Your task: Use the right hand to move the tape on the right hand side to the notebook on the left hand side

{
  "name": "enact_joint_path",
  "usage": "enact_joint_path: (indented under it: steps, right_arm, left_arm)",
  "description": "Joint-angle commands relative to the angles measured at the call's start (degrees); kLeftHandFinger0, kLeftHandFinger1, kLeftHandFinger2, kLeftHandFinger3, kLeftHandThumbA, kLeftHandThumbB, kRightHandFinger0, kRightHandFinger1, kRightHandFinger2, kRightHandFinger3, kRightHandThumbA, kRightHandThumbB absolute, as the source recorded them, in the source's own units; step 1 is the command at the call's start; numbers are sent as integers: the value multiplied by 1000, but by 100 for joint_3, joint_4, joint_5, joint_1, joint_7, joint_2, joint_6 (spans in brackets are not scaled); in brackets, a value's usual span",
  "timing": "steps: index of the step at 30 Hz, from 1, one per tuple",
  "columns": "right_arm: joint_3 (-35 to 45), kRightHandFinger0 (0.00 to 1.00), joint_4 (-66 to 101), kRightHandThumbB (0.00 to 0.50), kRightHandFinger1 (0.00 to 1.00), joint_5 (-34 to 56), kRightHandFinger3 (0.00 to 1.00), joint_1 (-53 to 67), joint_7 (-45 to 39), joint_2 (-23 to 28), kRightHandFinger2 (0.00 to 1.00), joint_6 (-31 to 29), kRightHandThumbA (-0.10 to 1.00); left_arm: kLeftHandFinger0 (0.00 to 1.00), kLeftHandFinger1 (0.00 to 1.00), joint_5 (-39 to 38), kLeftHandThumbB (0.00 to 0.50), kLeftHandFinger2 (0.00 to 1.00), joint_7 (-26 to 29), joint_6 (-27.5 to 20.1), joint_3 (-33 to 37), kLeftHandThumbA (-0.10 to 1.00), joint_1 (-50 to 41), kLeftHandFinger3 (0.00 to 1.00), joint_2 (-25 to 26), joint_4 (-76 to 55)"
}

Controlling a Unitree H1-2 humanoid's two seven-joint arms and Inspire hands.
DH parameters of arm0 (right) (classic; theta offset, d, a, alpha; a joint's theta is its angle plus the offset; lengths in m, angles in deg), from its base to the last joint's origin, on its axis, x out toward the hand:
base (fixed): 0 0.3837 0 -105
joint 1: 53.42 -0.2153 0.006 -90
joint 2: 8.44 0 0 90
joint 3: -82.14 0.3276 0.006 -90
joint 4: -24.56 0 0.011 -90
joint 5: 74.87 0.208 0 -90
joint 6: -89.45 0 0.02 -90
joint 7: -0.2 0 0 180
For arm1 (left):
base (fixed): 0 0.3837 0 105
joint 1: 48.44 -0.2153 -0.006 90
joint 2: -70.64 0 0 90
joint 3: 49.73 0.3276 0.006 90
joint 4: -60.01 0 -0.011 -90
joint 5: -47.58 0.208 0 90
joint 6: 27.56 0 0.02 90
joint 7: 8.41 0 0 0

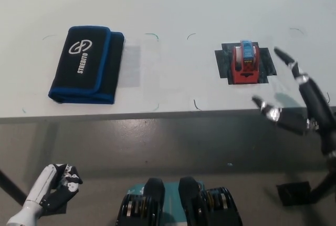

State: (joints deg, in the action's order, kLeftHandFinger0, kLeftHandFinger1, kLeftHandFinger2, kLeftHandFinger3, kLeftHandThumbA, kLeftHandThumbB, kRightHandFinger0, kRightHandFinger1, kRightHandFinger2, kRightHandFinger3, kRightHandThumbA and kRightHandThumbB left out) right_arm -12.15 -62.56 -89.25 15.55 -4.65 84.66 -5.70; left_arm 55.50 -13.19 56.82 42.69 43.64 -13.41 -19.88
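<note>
I see the red tape dispenser (pixel 244 64) sitting on a black patch (pixel 265 61) at the table's (pixel 173 5) right, my black right hand (pixel 300 98) hovering beside it with fingers spread, empty, the black-and-blue notebook (pixel 86 63) well apart at left, and the white left hand (pixel 51 188) curled closed low left.

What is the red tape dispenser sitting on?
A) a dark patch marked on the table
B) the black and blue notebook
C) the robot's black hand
A: the tape dispenser stands on a dark patch on the white table, apart from the notebook and the open right hand.
</note>
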Motion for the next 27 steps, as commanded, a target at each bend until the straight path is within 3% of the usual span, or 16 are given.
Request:
enact_joint_path:
  steps: [1, 4, 7, 13, 15, 25, 27]
  right_arm:
    - [200, 1000, -422, 500, 1000, -62, 1000, -820, 166, 55, 1000, -16, 702]
    - [207, 1000, -1026, 500, 1000, 17, 1000, -1325, 73, 131, 1000, -61, 657]
    - [78, 1000, -1722, 500, 1000, -251, 1000, -1853, 117, 200, 1000, -37, 770]
    - [-118, 1000, -3009, 500, 1000, -424, 1000, -2555, 303, 145, 1000, -431, 826]
    - [-132, 1000, -3468, 500, 1000, -310, 1000, -2777, 248, 63, 1000, -470, 783]
    - [-69, 1000, -5754, 500, 1000, 29, 1000, -3534, 206, -264, 1000, -1089, 811]
    - [-19, 1000, -6077, 500, 1000, 101, 1000, -3636, 202, -297, 1000, -1168, 749]
  left_arm:
    - [14, 80, 18, 391, 235, -20, -155, -78, -100, 34, 360, 70, -155]
    - [27, 86, -24, 395, 231, -26, -173, -85, -100, 56, 354, 46, -124]
    - [43, 93, -20, 388, 236, -27, -123, -89, -100, 62, 353, 43, -163]
    - [84, 125, 80, 386, 259, 25, -143, -75, -100, 63, 361, 50, -149]
    - [79, 118, 84, 383, 249, 34, -224, -82, -100, 48, 360, 58, -146]
    - [44, 78, 48, 402, 226, 34, -235, -113, -100, 58, 364, 33, -163]
    - [50, 80, 75, 401, 223, 42, -232, -111, -100, 78, 362, 39, -172]
